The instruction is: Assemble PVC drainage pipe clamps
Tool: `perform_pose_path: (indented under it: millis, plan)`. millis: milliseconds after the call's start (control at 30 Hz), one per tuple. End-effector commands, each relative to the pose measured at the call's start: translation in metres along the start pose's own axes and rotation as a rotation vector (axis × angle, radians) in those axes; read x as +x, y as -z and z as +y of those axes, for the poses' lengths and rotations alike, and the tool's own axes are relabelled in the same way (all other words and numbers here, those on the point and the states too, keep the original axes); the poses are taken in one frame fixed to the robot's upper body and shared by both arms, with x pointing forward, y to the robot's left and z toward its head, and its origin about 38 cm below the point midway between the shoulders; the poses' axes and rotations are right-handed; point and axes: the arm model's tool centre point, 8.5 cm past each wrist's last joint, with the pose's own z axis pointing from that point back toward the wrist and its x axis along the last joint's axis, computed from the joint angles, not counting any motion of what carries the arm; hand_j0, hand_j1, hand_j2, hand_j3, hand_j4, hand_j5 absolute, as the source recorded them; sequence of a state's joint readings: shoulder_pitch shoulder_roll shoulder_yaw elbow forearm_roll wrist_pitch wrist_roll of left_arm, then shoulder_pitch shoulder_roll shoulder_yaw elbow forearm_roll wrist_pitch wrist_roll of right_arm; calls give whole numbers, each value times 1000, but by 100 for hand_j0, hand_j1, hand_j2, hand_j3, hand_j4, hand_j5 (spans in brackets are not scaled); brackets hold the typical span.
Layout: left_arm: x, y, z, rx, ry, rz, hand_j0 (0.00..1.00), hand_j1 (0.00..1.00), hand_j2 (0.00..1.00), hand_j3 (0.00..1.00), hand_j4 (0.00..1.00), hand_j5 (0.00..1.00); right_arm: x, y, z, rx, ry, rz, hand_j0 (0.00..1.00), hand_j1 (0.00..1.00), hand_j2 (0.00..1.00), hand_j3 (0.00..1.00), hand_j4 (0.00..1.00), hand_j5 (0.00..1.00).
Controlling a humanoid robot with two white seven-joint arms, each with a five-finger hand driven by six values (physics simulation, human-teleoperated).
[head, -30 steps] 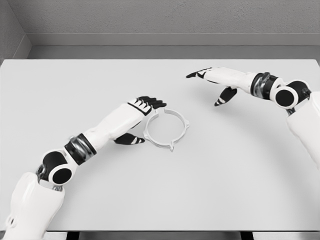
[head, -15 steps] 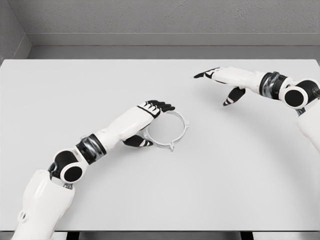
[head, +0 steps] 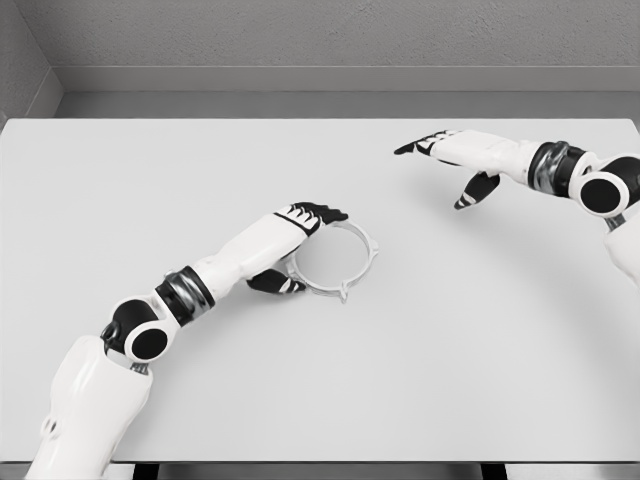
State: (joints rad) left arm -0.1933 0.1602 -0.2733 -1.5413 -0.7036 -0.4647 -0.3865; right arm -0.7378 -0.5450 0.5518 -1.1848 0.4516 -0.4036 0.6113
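One head view only: pipe clamp ring is lying flat mid-counter. Left hand is resting on its left rim, fingers extended, thumb below, nothing gripped. Right hand is hovering far right, fingers spread, holding nothing.

left hand hides the clamp ring's left rim; right forearm cut off at the edge.

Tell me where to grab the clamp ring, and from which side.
Pinch the near-left rim of the clamp ring, coming from above. It lies flat on the table, a thin open hoop, and the left hand is already at that edge, so fingers could straddle the band.
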Motion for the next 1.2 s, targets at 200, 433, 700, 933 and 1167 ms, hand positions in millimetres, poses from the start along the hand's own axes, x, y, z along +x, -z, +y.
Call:
perform_pose_path:
  millis: [200, 433, 700, 933, 1167]
  plan:
    - [-3, 4, -3, -1, -21, 6, 100, 100, 100, 100, 100, 100, 0, -1, 0, -2, 5, -1, 100, 100, 100, 100, 100, 100]
    - [-2, 10, -4, -14, -20, -4, 100, 100, 100, 100, 100, 100, -1, -1, 0, -2, 6, 0, 100, 100, 100, 100, 100, 100]
    - [1, 3, 3, 8, -10, -9, 100, 100, 100, 100, 100, 100, 0, 0, 1, -1, 6, -1, 100, 100, 100, 100, 100, 100]
    - [-24, -10, 19, 58, -42, 115, 100, 100, 100, 100, 100, 100, -1, -1, 1, -1, 6, 1, 100, 100, 100, 100, 100, 100]
    - [-41, -5, 17, 44, -80, 192, 100, 100, 100, 100, 100, 100, -1, -2, -2, -4, 2, 2, 100, 100, 100, 100, 100, 100]
